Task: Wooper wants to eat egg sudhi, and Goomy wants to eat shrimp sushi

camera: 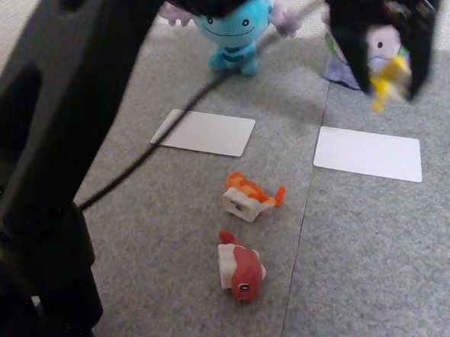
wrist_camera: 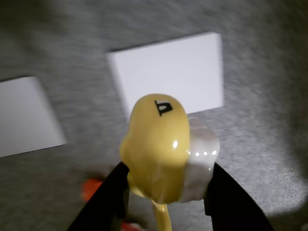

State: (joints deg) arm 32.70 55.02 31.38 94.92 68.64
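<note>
Yellow glossy plastic sits between my gripper (wrist_camera: 166, 192) fingers: the jaws are clamped on the egg sushi (wrist_camera: 161, 154), one finger on the yellow topping side, the other on the white rice block. In the fixed view the gripper (camera: 385, 75) carries the egg (camera: 388, 79) high, in front of Goomy (camera: 381, 44) and above the far edge of the right card (camera: 369, 154). The picture is blurred there, so I cannot judge exact height.

Handling: I judge the piece light, rigid and slick, given the highlights on its surface. The curved topping offers poor purchase; the flat sides of the block look like the safer hold. The thin tail hanging below could snag on set-down.

Wooper (camera: 235, 28) sits behind the left card (camera: 205, 132), well apart from the egg, so the carry looks unfinished. The shrimp sushi (camera: 251, 196) lies tipped on the floor between and in front of the cards. A red-topped piece (camera: 239, 269) lies nearer the camera.

Surface: grey short-pile carpet tiles (camera: 357, 260) with a seam running front to back. It is level but fibrous; small pieces may tip on it. A cable (camera: 174, 127) crosses the left side.
</note>
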